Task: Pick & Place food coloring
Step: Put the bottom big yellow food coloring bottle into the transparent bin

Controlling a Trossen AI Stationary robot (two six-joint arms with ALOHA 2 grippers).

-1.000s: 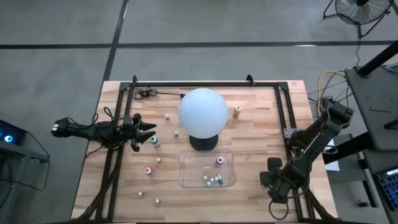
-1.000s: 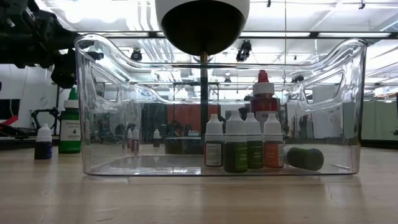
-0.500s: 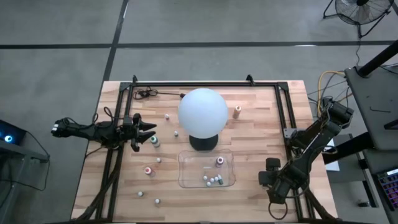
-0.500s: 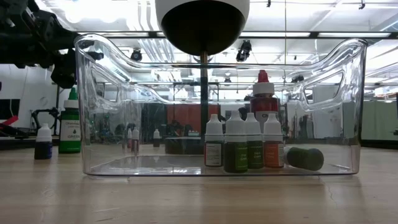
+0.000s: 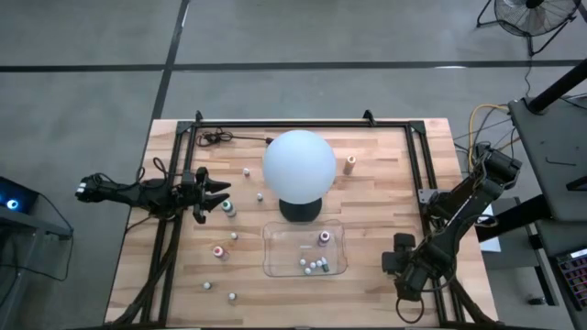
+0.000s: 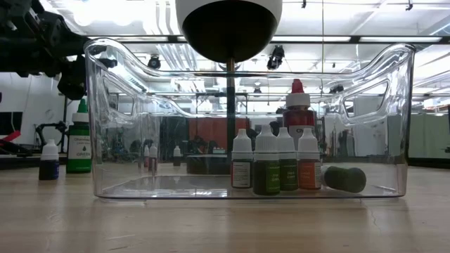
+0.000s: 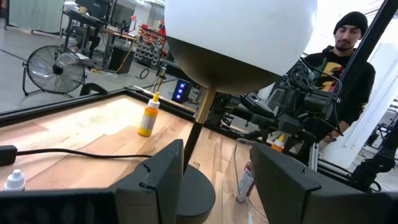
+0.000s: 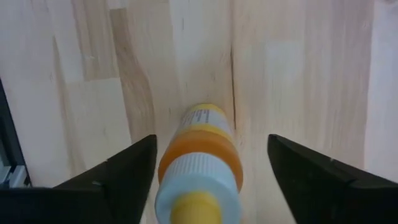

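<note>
Standing between your right gripper's (image 8: 205,168) spread fingers near the table's right edge, the small orange-and-yellow food coloring bottle (image 8: 200,165) is not yet gripped. Centre it, then close gently, since it could tip. Your left gripper (image 5: 213,195), part open and empty, waits beside a teal-capped bottle (image 5: 227,207).

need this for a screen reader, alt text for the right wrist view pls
An orange bottle with a white collar and yellow tip stands on the pale wood table, between the right hand's two dark, spread fingers, which do not touch it.
</note>
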